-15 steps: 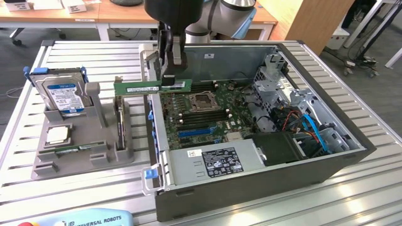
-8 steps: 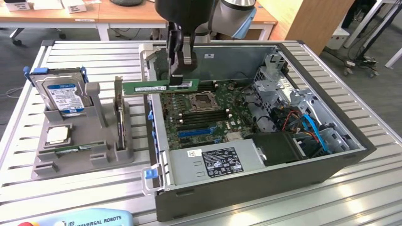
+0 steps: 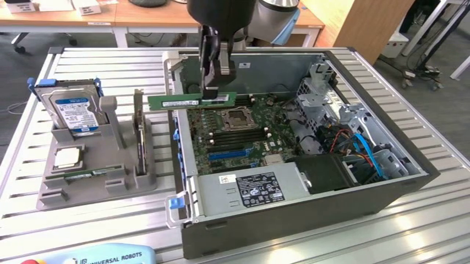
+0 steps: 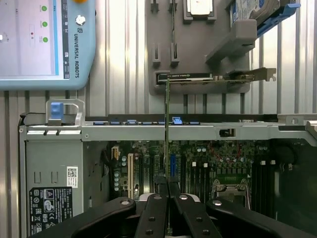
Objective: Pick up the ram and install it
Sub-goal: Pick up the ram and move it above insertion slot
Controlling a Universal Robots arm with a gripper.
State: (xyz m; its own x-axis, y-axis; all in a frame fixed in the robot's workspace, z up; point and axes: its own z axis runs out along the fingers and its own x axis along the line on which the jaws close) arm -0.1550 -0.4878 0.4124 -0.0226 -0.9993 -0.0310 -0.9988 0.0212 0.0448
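The case [image 3: 309, 220] lies open on top, so the board [image 3: 246, 140] at the exterior view's centre can be reached from above. The ram [image 3: 180, 102], pinched in the gripper [image 3: 217, 94], hangs level over the case's wall [image 3: 178, 137] on the exterior view's left, clear of it. The socket [image 3: 236, 118] rises mid-board. The power supply [image 3: 253, 190] blocks the lower part, and the drive cage [image 3: 323, 93] and cables [image 3: 364, 151] crowd the exterior view's right. Outside that wall stands the holder [image 3: 96, 179] with drive [image 3: 74, 110] and card [image 3: 138, 121], a narrow strip of table [image 3: 411, 242] between.
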